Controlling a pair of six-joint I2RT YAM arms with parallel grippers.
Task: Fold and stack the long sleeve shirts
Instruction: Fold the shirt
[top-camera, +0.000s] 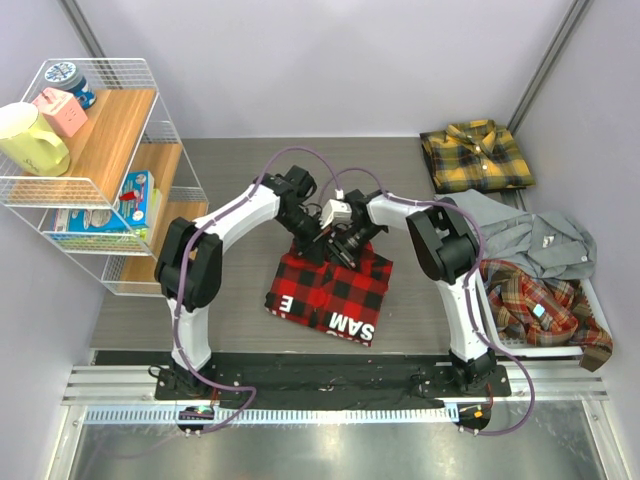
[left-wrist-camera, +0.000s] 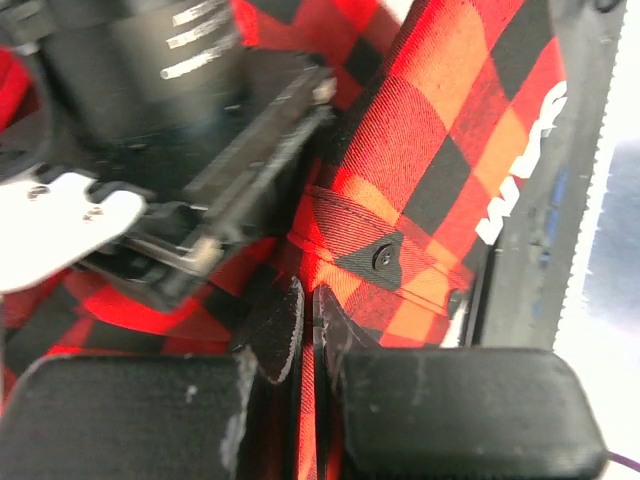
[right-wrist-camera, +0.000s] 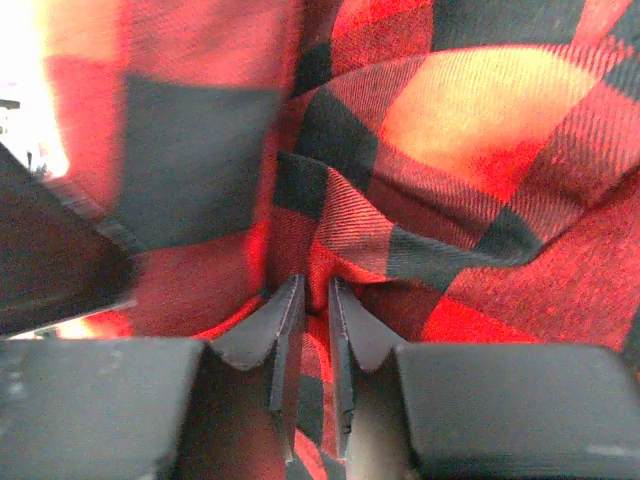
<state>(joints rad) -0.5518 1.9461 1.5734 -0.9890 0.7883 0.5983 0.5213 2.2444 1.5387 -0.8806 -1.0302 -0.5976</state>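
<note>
Pinching red shirt (top-camera: 335, 295), left pincer (left-wrist-camera: 305, 322), right pincer (right-wrist-camera: 311, 312)

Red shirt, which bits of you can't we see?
- Top view: the red shirt's far edge is hidden under the left gripper and right gripper.
- Top view: of its lettering, only SAM and E show; the rest is out of sight.
- Wrist views: too close, partly blurred; the shirt's outline is cut off.

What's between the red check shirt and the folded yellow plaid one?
Nothing loose lies on the table between them. The right arm crosses that path; the grey shirt drapes beside it. Both left gripper and right gripper pinch the red check shirt.
</note>
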